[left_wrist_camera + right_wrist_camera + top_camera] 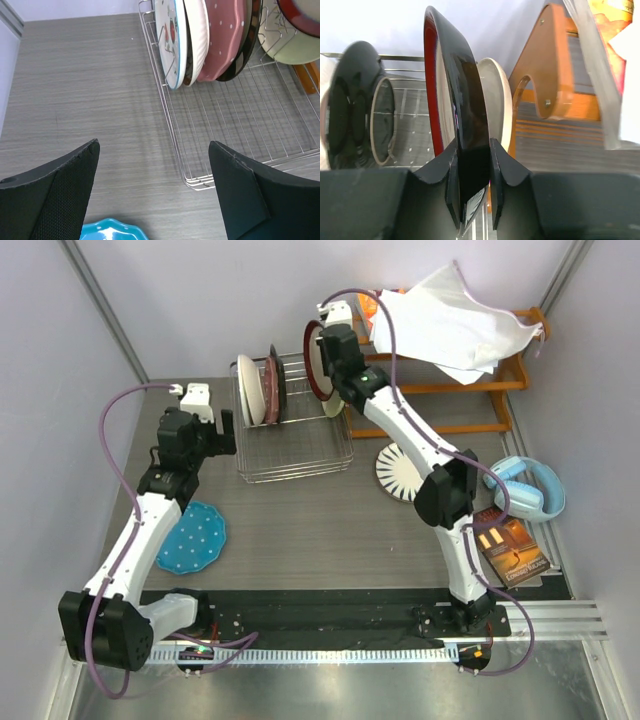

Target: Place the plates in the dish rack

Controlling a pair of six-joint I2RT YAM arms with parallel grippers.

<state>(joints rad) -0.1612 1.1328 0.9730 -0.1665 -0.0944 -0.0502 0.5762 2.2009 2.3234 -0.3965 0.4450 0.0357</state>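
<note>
- While it is clamped by its rim between the closed jaws of the right gripper (472,172), the red-rimmed plate (462,100) is held upright and edge-on. Its faces are turned left and right, and it hangs over the far right part of the dish rack (300,455).
- Its plane is judged roughly parallel to the standing plates (200,35) already slotted at the rack's left end. Bare wire floor lies between those plates and the held one.
- A cream plate (496,105) is seen just right of the held plate, at the rack's far right corner. Whether the two touch cannot be told.
- The coming move is judged to be a straight lowering, with the disc kept vertical so that the rim drops between dividers and clears the cream plate.
- The blue dotted plate (192,537) lies flat on the table (300,530), near left, beside the left arm. The striped plate (400,475) lies flat just right of the rack, partly under the right arm.
- The left gripper (154,147) is spread wide and empty at the rack's near left corner. It is judged the nearer one for the blue dotted plate.
</note>
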